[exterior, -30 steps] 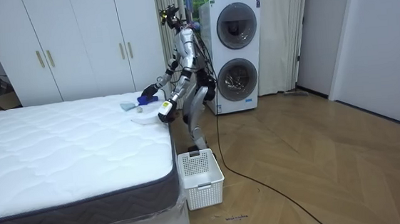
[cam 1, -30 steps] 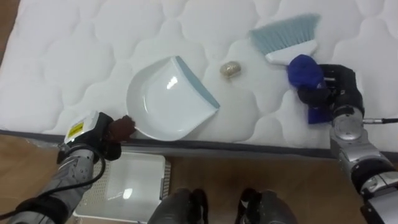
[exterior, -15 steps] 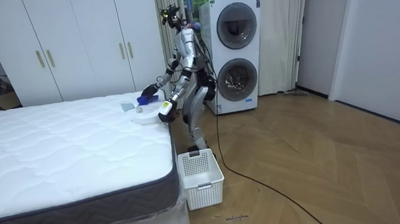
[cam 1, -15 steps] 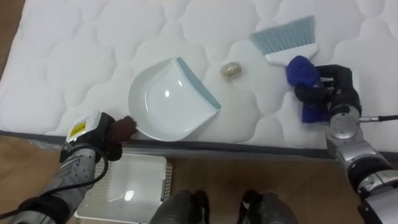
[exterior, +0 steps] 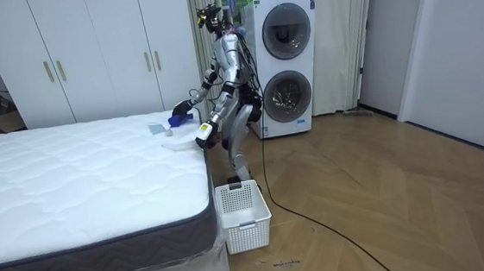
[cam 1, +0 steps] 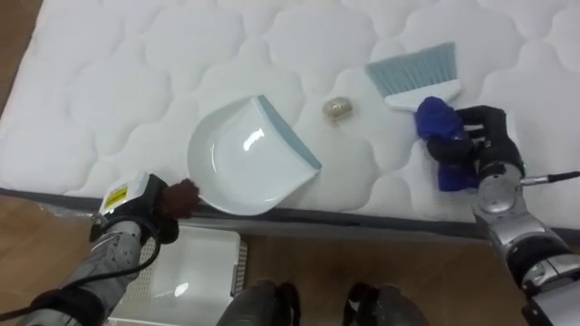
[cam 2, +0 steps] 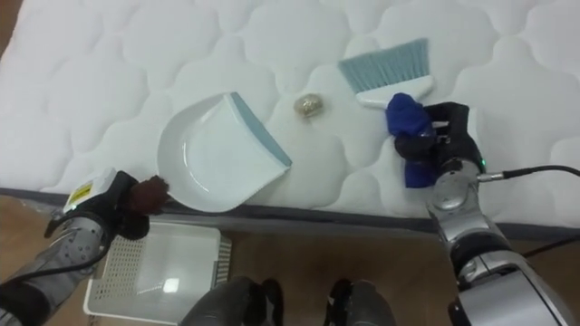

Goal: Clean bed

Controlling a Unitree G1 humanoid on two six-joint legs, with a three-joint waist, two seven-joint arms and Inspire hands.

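1. One mattress is bearing everything; we are standing at its edge;
2. Our left hand is clasping the dustpan by its handle;
3. Our right hand is gripping the brush;
4. The crumb is lying between them; sweeping askew, we are risking flicking it past the pan.

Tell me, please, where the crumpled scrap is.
In the eye views the scrap lies on the mattress, between the dustpan on its left and the brush on its upper right.
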